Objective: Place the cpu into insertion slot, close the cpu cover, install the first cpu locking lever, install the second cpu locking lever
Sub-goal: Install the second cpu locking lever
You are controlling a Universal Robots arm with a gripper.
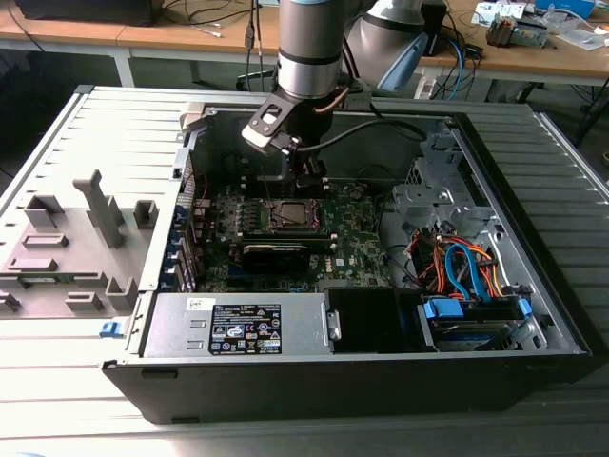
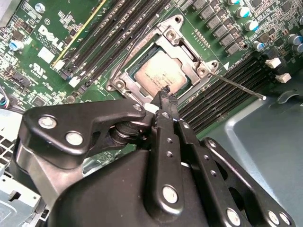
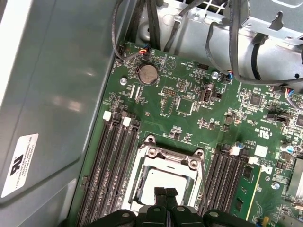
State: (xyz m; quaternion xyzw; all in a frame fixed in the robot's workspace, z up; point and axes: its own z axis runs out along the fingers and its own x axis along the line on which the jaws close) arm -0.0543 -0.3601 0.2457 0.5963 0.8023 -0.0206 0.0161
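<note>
Part of cpu [image 3: 163, 178] behind end effector [image 3: 165, 191]

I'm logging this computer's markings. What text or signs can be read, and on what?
Black label on the power supply: print too small to read.
White sticker on the case wall: dark symbol, wording too small.
Green board: a white logo, codes too fine to read; a triangle sign beside the round battery.

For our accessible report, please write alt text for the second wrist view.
The closed black end effector hangs with its tips at the edge of the cpu on a green motherboard. The silvery cpu cover frames the chip, and a thin metal lever sticks out over black memory slots.
</note>
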